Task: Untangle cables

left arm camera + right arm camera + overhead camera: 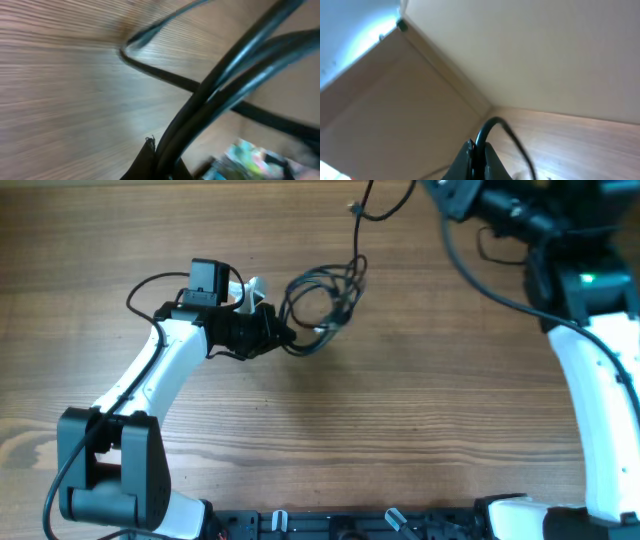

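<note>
Pull-apart step: left gripper point(280, 337) clenched on tangle point(338, 315), right gripper point(476, 157) pinching one strand point(490, 121); next, open right gripper and let strand go.

Wooden table point(400, 430) fills overhead view: light brown, grain running left to right, darker swirled grain at near left corner. Light soft, even; shadows faint. Right wrist view: plain cream wall point(535, 45) above wood surface, tan panel point(385, 115) at left meeting it along slanted seam, pale blue glow point(345, 30) top left.
</note>
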